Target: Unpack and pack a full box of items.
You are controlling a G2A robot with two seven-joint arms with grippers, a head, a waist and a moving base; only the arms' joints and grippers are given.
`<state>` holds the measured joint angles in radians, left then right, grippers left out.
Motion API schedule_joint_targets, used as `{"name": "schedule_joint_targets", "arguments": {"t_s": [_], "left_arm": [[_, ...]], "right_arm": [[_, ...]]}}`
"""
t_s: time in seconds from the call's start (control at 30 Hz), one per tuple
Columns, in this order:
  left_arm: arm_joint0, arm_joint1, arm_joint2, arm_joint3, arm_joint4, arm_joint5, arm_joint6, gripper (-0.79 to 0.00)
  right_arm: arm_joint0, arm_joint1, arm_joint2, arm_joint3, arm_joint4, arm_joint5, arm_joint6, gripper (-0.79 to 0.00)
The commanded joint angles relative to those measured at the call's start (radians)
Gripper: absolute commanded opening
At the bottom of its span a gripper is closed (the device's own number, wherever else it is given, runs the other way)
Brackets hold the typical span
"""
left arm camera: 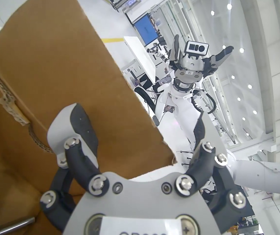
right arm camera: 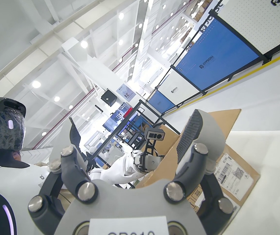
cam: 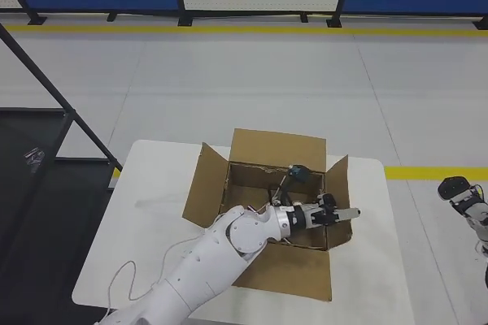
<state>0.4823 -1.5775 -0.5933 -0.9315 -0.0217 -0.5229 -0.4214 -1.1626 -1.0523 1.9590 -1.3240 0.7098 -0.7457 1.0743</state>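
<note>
Box sat open in the middle of the white surface with all four flaps folded outward. That made sense: splayed flaps left the mouth free for an arm to go in from above. And an arm was in there! The left arm came across from the near left corner, and the left claw was low at the box's right side, hard by the right flap. Its fingers were spread wide with nothing between them, so it was released and empty.

My read was that it was lined up for the right flap and had no grip on it yet. The arm itself hid most of the box floor, so what was left inside could not be told. A sliver of metal rod showed low in the box near the claw, too little to name.

The right claw was well off to the right, beyond the surface's edge and tipped upward, with its jaws wide apart and empty. It looked kept out there, still moving, so that two arms did not crowd one opening. The box's side with the label faced it, within reach if a second grip were wanted.
</note>
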Motion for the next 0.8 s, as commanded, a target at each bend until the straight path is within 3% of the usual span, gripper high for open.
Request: {"name": "schedule_joint_targets", "arguments": {"t_s": [0.0,0.47,0.77], "left_arm": [[-0.014,-0.017,0.014,0.036,-0.009,-0.007,-0.006,0.000],[-0.099,-0.141,0.095,0.272,-0.020,-0.015,-0.055,0.000],[-0.133,-0.199,0.099,0.392,-0.031,-0.018,-0.079,0.000]], "right_arm": [[-0.007,0.002,0.008,0.005,0.004,-0.004,-0.004,0.000],[-0.039,0.014,0.032,0.035,0.028,-0.024,-0.024,0.000],[-0.012,0.019,-0.006,0.070,0.027,-0.015,-0.015,0.000]]}}
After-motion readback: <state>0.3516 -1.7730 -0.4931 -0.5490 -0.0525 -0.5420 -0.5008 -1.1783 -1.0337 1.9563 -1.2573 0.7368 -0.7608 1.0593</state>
